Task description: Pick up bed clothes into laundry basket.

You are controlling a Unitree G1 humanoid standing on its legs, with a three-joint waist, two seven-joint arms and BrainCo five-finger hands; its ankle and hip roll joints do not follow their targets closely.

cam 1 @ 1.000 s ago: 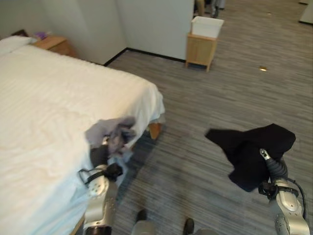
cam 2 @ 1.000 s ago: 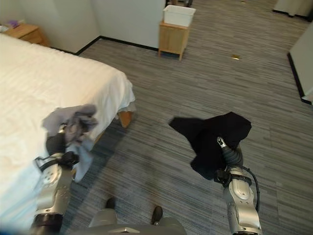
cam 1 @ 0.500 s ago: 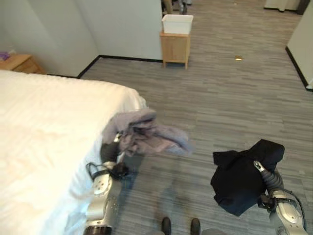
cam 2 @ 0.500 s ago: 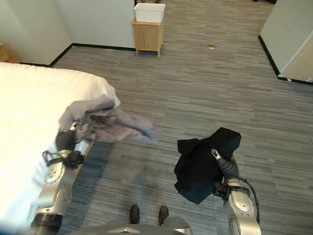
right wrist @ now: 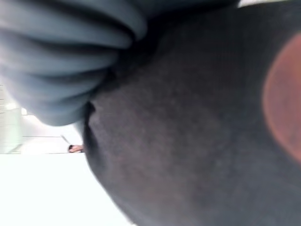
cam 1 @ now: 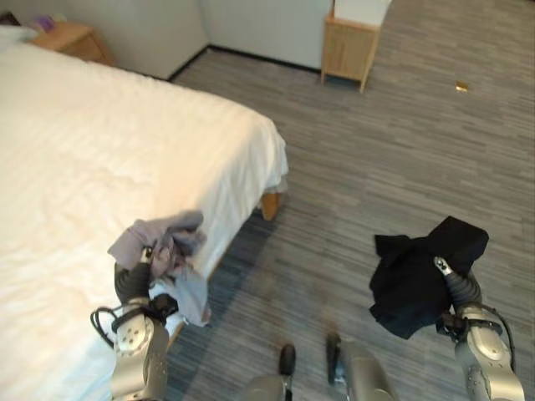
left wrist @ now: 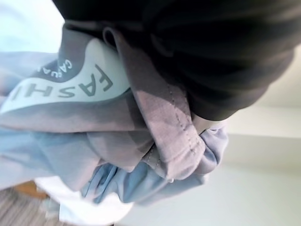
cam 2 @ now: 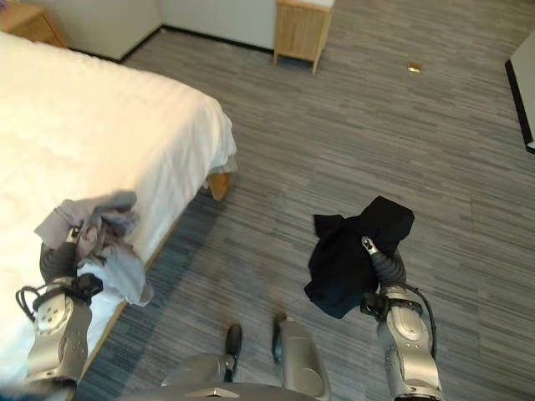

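Observation:
A grey-lilac garment [cam 1: 163, 242] is bunched on my left hand [cam 1: 131, 284], which is shut on it over the bed's near corner. One blue-grey fold hangs down past the mattress edge. Up close the same cloth [left wrist: 141, 122] shows a white printed patch and covers the fingers. A black garment [cam 1: 418, 276] hangs from my right hand [cam 1: 462, 290], held above the floor at the right. One silver finger pokes up through the black cloth [right wrist: 188, 132]. A white laundry basket [cam 1: 361, 8] sits far off on a wooden cabinet [cam 1: 349, 46].
The white bed [cam 1: 100, 142] takes up the left side, with a wooden leg [cam 1: 267, 205] at its corner. A nightstand [cam 1: 75, 38] stands by the far wall. A small gold object [cam 1: 461, 85] lies on the grey striped floor [cam 1: 359, 184].
The camera has shifted a little. The grey garment flared out to the right half a second ago and now hangs back against my left hand. The black garment stays in my right hand.

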